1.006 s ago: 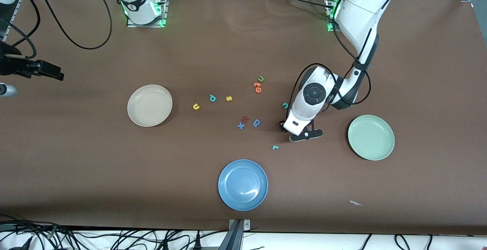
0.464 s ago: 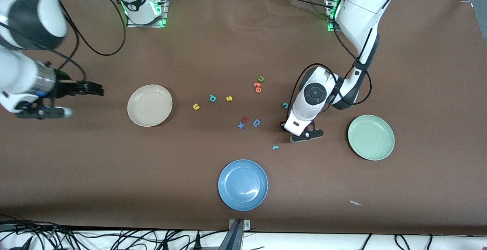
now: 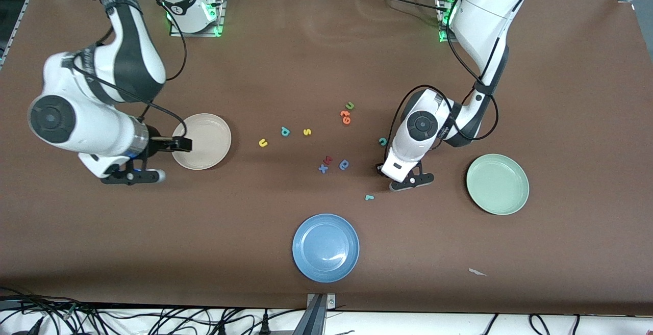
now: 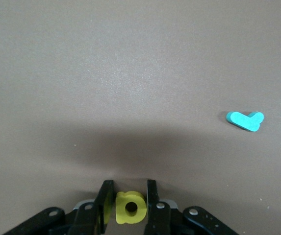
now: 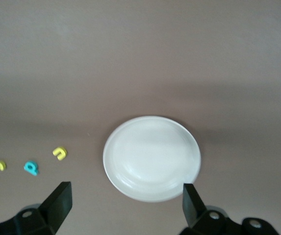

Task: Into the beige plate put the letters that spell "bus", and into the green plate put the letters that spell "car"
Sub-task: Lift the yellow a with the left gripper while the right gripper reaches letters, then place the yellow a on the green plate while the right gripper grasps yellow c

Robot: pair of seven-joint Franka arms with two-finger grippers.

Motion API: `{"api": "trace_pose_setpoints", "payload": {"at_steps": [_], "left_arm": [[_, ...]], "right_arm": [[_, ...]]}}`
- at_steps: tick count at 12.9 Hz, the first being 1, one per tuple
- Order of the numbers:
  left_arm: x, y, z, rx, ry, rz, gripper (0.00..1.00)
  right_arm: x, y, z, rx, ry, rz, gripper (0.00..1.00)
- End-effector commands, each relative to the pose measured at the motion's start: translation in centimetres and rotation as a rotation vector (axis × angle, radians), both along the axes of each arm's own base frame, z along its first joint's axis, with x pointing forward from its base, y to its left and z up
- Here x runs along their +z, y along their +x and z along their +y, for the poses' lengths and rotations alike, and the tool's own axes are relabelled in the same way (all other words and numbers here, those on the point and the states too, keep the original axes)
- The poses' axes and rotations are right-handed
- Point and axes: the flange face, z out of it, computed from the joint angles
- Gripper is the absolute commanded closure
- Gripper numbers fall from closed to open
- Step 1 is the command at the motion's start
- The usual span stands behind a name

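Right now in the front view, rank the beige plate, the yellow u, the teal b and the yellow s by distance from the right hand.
1. beige plate: directly beside the open right hand.
2. yellow u: next along, toward the left arm's end of the table.
3. teal b: a step past the u.
4. yellow s: farthest, beside the b.

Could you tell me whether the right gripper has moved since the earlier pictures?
Yes. The right gripper has swung in from the table's edge at the right arm's end to the rim of the beige plate, which stayed put.

right pincer (image 3: pixel 176 144) arrived beside beige plate (image 3: pixel 204 159)
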Motion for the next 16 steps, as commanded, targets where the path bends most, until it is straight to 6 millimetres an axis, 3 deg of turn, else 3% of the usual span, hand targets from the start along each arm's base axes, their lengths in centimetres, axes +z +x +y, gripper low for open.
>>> {"api": "trace_pose_setpoints", "payload": {"at_steps": [1,2,4,7,9,10,12,16], "left_arm": [[-0.7,-0.5,-0.8,0.012,0.017,-0.006,0.72],[-0.7,-0.5,-0.8,0.017,0.017,-0.006,0.78],[-0.7,-0.5,-0.9,0.028,0.016,-0.005,0.88],[0.5,0.3,-0.6,0.025,0.013,-0.017,0.93],[1.8,1.6,1.5,0.002,0.033,-0.005,0.94],[3.1,2.6,3.1,-0.003,0.034,-0.011,0.94],[5.0,4.2,8.3,-0.069,0.061,0.024,0.95],[8.8,6.7,21.9,-0.231,0.08,0.075,0.95]], "right_arm": [[-3.7,0.4,5.2,-0.074,0.021,-0.008,0.0],[-5.9,-0.6,7.6,-0.091,0.025,-0.019,0.0],[-10.2,-2.5,9.5,-0.077,0.059,-0.083,0.0],[-13.7,-4.4,11.6,0.007,0.035,-0.13,0.0],[-15.6,-5.5,13.8,-0.037,0.049,-0.134,0.0],[-16.6,-6.2,14.5,-0.033,0.052,-0.149,0.0],[-18.4,-7.5,14.2,-0.021,0.043,-0.15,0.0],[-21.6,-11.3,14.5,0.028,0.056,-0.169,0.0]]}}
